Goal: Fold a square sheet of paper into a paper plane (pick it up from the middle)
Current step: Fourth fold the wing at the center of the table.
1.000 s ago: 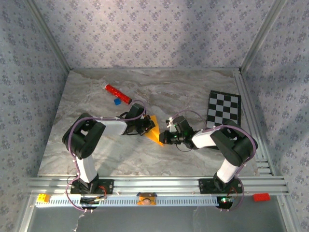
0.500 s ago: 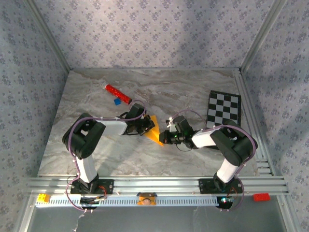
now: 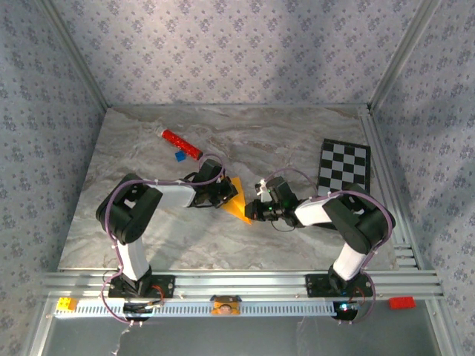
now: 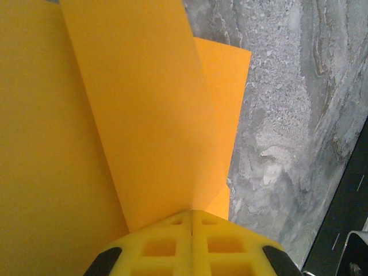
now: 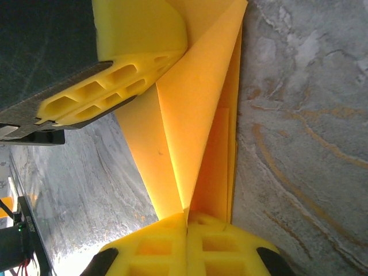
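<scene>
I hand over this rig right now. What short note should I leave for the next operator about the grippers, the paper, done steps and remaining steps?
Left gripper: shut on the sheet of paper.
Right gripper: shut on the same sheet, from the opposite side.
Paper: at the middle of the table, between both grippers, in folded layers.
Done: some folds made.
Left: the remaining folds; it is not a finished plane yet.

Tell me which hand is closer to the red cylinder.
Left. The left hand grips the orange paper on the near-right side of the red cylinder. The right hand grips the same paper from the opposite side, farther from the cylinder.
</scene>
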You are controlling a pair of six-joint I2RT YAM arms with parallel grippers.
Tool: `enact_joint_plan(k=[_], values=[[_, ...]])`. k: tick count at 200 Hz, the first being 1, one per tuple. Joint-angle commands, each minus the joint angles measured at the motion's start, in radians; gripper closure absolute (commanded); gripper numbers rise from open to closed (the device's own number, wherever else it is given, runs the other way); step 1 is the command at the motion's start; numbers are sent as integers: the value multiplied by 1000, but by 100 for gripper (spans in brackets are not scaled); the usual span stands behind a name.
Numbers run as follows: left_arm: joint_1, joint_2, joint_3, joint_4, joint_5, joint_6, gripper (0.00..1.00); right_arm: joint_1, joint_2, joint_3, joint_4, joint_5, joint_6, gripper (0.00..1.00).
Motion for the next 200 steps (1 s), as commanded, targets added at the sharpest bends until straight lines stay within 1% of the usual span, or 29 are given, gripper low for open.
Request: enact_joint_plan(k=[1, 44, 143, 171, 200], values=[[-3, 19, -15, -22, -24, 12, 98, -3, 26, 14, -40, -4, 10, 100], [-5, 27, -13, -44, -39, 13, 98, -5, 31, 15, -41, -9, 16, 100], [-5, 65, -2, -43, -12, 22, 98, -5, 29, 15, -46, -16, 23, 100], [-4, 65, 8, -67, -15, 36, 98, -5, 19, 17, -59, -26, 26, 100], [-5, 65, 6, -67, -14, 36, 98, -5, -13, 16, -108, -22, 12, 94]])
